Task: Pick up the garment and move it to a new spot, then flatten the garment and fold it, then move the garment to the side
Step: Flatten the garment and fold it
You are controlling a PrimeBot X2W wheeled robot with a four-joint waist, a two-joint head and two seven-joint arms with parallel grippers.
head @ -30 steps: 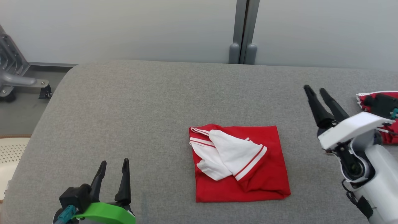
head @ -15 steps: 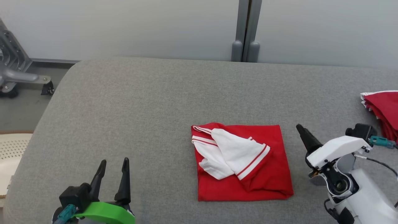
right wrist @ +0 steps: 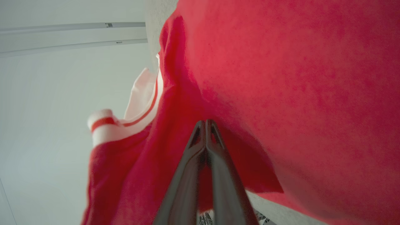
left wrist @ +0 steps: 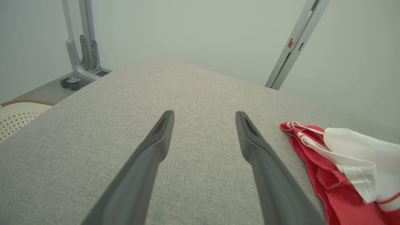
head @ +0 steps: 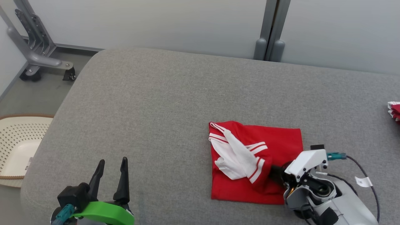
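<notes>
**Two dark fingers [right wrist: 218, 168] pressed together at red garment [head: 281, 147]**

Reaching in from the garment's right side, the right gripper [right wrist: 205, 121] lies low over the grey tabletop [head: 156, 103]. Its fingers are tight against each other, tips set against a fold of red cloth. Whether any cloth is caught between them cannot be told. The garment is red, with white, red-striped sleeves folded over its left half, and it lies as a rough square on the near right part of the tabletop. The left gripper [head: 112, 160] hovers at the tabletop's near left, well apart from the garment, its fingers spread wide above bare grey surface. At the far right edge, another red-and-white cloth [head: 394, 111] rests on the tabletop. Off the tabletop's left side, a cream perforated basket [head: 18, 147] sits on the floor [head: 31, 97], and a grey wheeled metal stand [head: 37, 53] stands by the wall [head: 156, 22].
</notes>
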